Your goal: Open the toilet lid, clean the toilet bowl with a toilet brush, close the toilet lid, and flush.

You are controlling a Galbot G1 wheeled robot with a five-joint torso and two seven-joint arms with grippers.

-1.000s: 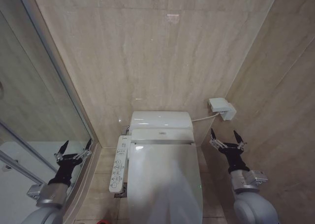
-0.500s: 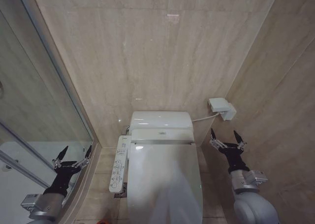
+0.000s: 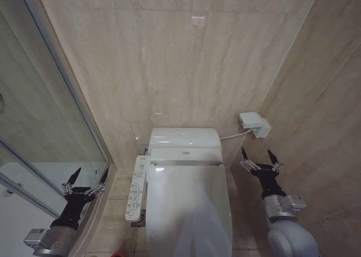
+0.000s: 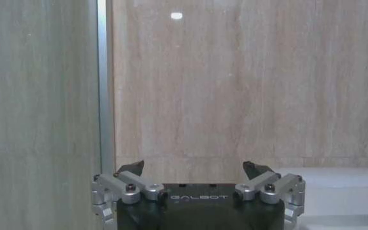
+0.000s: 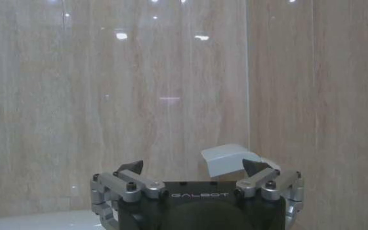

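From the head camera, you see the toilet lid [image 3: 189,209] shut over the bowl, the left gripper [image 3: 86,181] and right gripper [image 3: 260,160] flanking it, fingers spread, empty. Your left wrist view faces the glass panel [image 4: 40,96]; swinging inward carelessly could strike it. Your right wrist view faces the wall box [image 5: 232,159], a snag risk.

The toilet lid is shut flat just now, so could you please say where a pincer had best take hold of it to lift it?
Probably the toilet lid front rim, nearest the robot: it hinges at the tank end. Come from the front edge and hook underneath, since the glossy top offers no grip.
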